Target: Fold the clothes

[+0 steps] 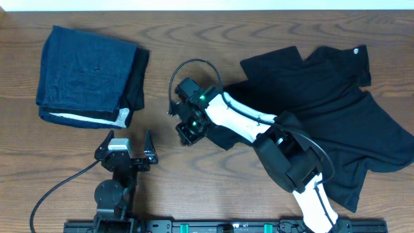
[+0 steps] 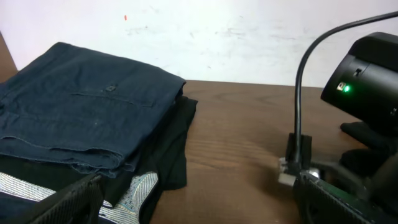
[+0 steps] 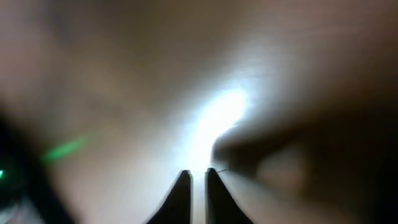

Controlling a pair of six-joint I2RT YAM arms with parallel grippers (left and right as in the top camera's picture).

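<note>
Overhead, the black shirt (image 1: pixel 336 110) sprawls crumpled, well right of the folded blue garment (image 1: pixel 87 74). The right gripper (image 1: pixel 187 133) sits between them. Only its blurred wrist view shows the fingers (image 3: pixel 181 193) — a sliver apart, empty. The left gripper (image 1: pixel 127 141), near the garment, gapes wide — holding nothing.

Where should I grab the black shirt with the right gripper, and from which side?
Pinch the black shirt at its far-left corner, coming in from the left over the bare table. That corner looks to lie flat, with a free edge on the wood.
</note>
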